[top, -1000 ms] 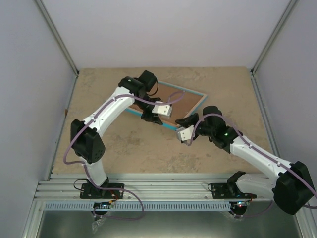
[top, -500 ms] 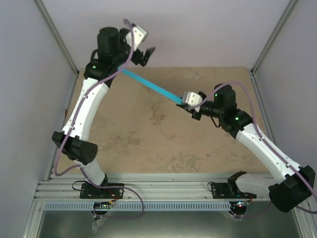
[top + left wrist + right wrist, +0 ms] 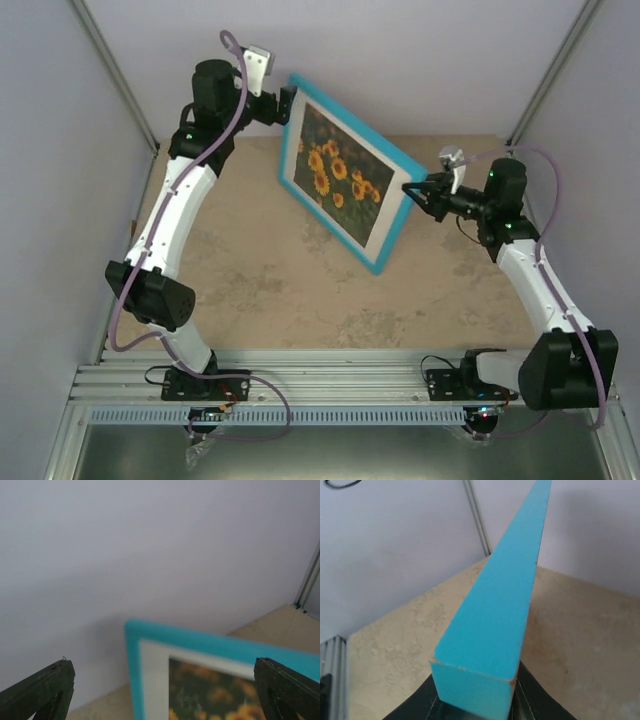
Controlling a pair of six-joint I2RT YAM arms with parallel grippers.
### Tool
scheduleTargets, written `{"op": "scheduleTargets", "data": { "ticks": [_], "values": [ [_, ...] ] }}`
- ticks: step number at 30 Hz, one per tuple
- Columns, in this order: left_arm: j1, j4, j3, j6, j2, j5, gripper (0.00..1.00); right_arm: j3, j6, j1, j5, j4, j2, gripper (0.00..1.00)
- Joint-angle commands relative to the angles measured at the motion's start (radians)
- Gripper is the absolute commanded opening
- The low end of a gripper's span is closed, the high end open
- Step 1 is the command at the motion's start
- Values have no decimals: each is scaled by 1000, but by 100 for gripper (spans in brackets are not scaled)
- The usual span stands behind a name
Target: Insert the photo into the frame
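Up over the table (image 3: pixel 250 290): the frame (image 3: pixel 287 140) is in the air, tipped, with its blue front facing the top camera.
Frame corners: the top left corner is the highest one, up in front of the back wall (image 3: pixel 420 50). One corner points down at the table. I cannot tell if that low corner touches the table.
Photo (image 3: pixel 340 178): it sits inside the frame. It shows orange-yellow flowers on dark green leaves.
White mat (image 3: pixel 154 680): it goes all around the photo, between the photo and the blue edge.
Right gripper (image 3: pixel 410 189): it is squeezed tight on the right side of the frame. In its own camera the blue edge comes straight out from between its dark fingers (image 3: pixel 532 700).
Left gripper (image 3: pixel 286 104): its two fingers are spread wide and hold nothing. It is up by the top left corner of the frame. In its own camera that corner shows between the two fingertips (image 3: pixel 45 685), farther off. I cannot tell if a finger touches the frame.
Arms: the left arm reaches high on the left. The right arm reaches in from the right.
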State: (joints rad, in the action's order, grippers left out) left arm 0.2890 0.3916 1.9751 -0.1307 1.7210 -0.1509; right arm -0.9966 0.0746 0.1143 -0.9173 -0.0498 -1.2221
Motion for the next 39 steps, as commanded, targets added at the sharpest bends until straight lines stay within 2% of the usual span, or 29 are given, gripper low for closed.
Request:
{"op": "scheduleTargets", "data": {
  "ticks": [1, 10, 17, 22, 23, 27, 32, 34, 36, 39],
  "values": [
    [-1, -13, -79, 80, -51, 20, 99, 108, 301, -100, -192, -9, -62, 1],
    [-2, -39, -352, 113, -145, 58, 99, 228, 261, -248, -192, -63, -224, 1],
    [-14, -42, -510, 148, -176, 34, 99, 390, 381, -303, -214, 184, -335, 1],
    [-20, -46, -604, 177, -175, 20, 99, 393, 396, -304, -190, 211, -418, 1],
    [-21, -46, -618, 172, -175, 15, 99, 379, 372, -304, -183, 184, -434, 3],
    [-33, -32, -648, 140, -158, -7, 99, 312, 289, -309, -137, 68, -494, 23],
    [-51, 11, -650, 70, -102, -175, 99, 278, 268, -321, -125, 39, -535, 33],
    [-51, 35, -634, 53, -73, -186, 99, 270, 256, -323, -107, 14, -543, 39],
    [-55, 74, -606, 36, -17, -169, 99, 262, 239, -329, -84, -12, -543, 41],
    [-80, 136, -536, 54, 72, -159, 98, 257, 234, -343, -54, -39, -533, 54]
  ]
}}
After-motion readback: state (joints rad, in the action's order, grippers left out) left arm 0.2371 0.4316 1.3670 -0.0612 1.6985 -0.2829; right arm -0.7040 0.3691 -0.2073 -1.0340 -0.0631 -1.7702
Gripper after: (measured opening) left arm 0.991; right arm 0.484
